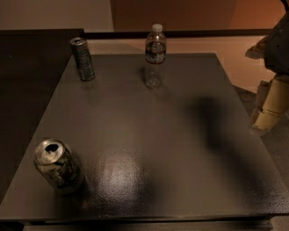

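Observation:
My gripper [270, 107] hangs at the right edge of the view, beyond the right side of the dark table [149, 135], and touches nothing. Its arm [279, 43] comes down from the upper right corner. A clear water bottle [155, 56] with a white cap stands upright at the back middle of the table; it is the thing nearest to the gripper. A slim dark can [82, 59] stands upright at the back left. A wider silver can [58, 165] with an opened top stands at the front left.
The arm's shadow [212, 122] falls on the right part of the table. A dark surface [27, 76] adjoins the table on the left. Behind are a pale floor [239, 54] and an orange-brown wall [180, 13].

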Tool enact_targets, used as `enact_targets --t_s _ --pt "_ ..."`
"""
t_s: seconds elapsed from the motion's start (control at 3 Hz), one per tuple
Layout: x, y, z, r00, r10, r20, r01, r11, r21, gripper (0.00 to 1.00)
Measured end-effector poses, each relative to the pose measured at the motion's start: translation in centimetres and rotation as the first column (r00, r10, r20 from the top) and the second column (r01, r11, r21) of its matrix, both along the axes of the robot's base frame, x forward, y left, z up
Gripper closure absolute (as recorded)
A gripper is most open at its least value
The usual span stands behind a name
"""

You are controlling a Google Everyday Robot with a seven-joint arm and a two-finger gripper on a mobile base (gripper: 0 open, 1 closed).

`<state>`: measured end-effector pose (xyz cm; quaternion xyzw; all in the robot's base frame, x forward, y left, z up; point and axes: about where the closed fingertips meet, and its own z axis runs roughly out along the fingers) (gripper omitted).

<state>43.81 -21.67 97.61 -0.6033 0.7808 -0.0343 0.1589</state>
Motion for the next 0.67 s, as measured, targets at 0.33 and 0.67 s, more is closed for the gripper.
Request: enact_targets --t_s 0.33,0.67 --pt "0.0 0.0 0.0 1.0000 0.000 0.000 0.000 1.000 0.000 0.00" --pt "-0.8 1.6 0.0 0.9988 0.045 0.017 -0.046 0.999 0.025 0.00"
